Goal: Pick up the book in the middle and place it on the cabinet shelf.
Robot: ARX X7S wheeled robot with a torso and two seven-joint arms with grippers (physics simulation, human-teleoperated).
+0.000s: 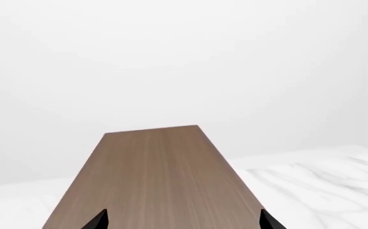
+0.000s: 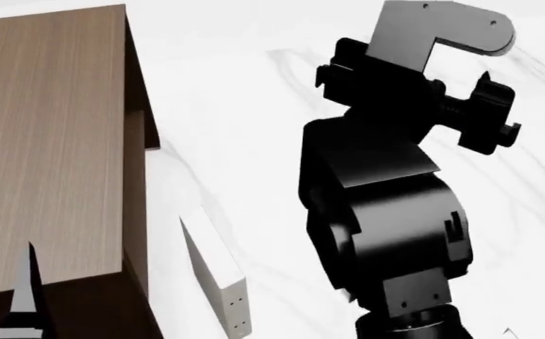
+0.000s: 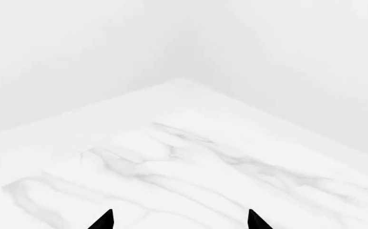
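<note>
Cabinet point(image 2: 46, 141) at counter point(image 2: 235, 106) left edge; off-white book point(image 2: 218, 272) beside it. Left gripper point(image 1: 184, 220) and right gripper point(image 3: 179, 220) both spread, empty.

The cabinet shelf point(image 2: 46, 141) shows matt brown wood grain; the table point(image 3: 190, 157) looks smooth, white, grey-veined marble.

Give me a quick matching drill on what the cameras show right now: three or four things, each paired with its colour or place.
Things:
1. brown wood-grain cabinet top
2. off-white book with small spine dots
3. white marble tabletop
4. black right arm

Descriptions:
A. veined surface under everything
B. standing beside the cabinet
C. fills the head view's right
D. under the left gripper

Pairs: 1-D, 2-B, 3-A, 4-C
</note>
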